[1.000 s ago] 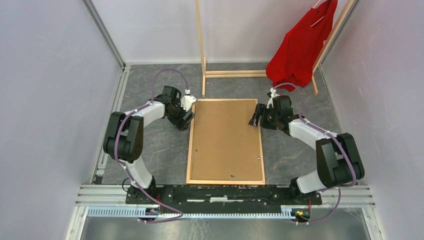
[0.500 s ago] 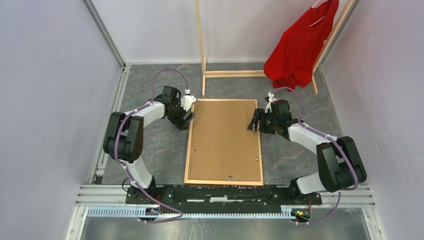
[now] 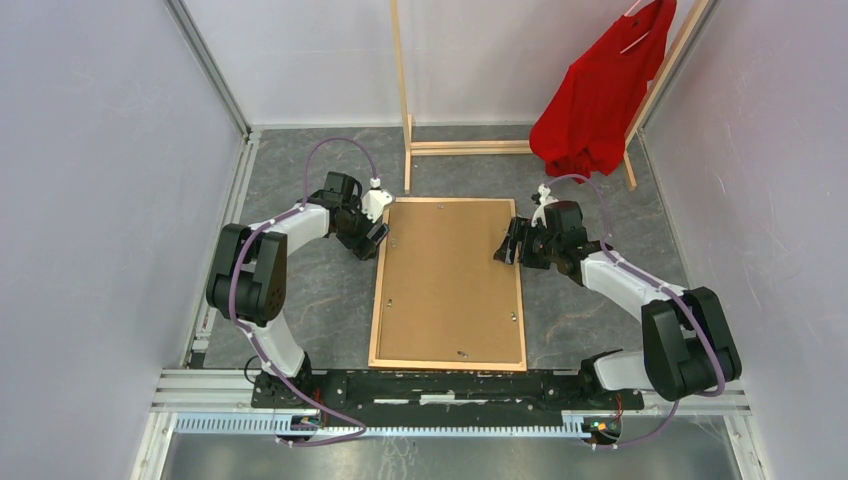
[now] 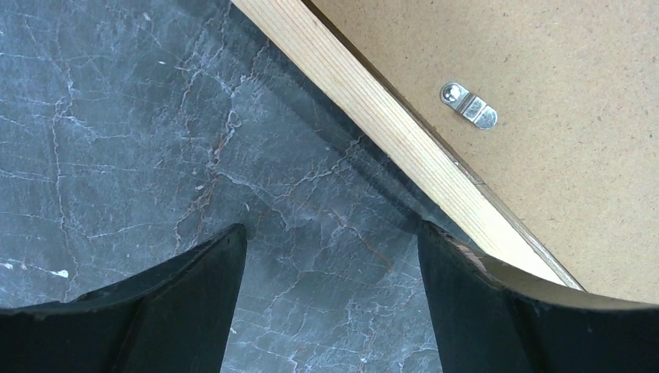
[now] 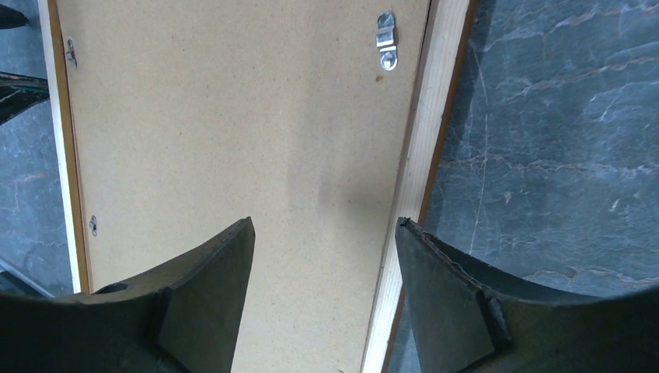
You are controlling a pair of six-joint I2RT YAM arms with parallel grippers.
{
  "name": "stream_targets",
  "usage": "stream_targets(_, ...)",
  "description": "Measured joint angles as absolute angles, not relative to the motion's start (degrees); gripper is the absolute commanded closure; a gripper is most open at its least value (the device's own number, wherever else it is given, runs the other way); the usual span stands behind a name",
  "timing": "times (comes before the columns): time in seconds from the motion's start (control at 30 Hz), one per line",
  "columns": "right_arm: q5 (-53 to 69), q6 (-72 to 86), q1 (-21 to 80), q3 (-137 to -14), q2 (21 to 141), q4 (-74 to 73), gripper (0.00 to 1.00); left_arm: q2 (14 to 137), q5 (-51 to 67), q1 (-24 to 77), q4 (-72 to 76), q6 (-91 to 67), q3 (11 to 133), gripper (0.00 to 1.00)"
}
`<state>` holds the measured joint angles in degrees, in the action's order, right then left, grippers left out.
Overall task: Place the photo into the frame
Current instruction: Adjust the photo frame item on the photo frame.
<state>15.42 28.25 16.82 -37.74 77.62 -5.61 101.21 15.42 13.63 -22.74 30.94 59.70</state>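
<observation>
Thin orange-brown wooden frame lies face-down mid grey marbled table, brown hardboard backing panel up. L gripper jaws spread, at its left edge; R gripper jaws spread, straddling right edge.

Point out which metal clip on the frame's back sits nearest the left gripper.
The clip inside the frame's left strip at its far end, beside the left gripper; the rest lie further down or on other sides.

Left arm at 9 o'clock, right arm at 3: white tapered links, chunky black joint housings, thin purple cable looped along each. Left gripper and right gripper: matte black curved fingers, edges scuffed pale at tips.
</observation>
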Motion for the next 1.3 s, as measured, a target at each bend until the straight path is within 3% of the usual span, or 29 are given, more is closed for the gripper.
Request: stream_targets(1.3,18.31,29.15,18.50,-33.15,74.13,-7.25,0.31,100.71,16.62,14.33,-20.25,30.94,58.26,0.15)
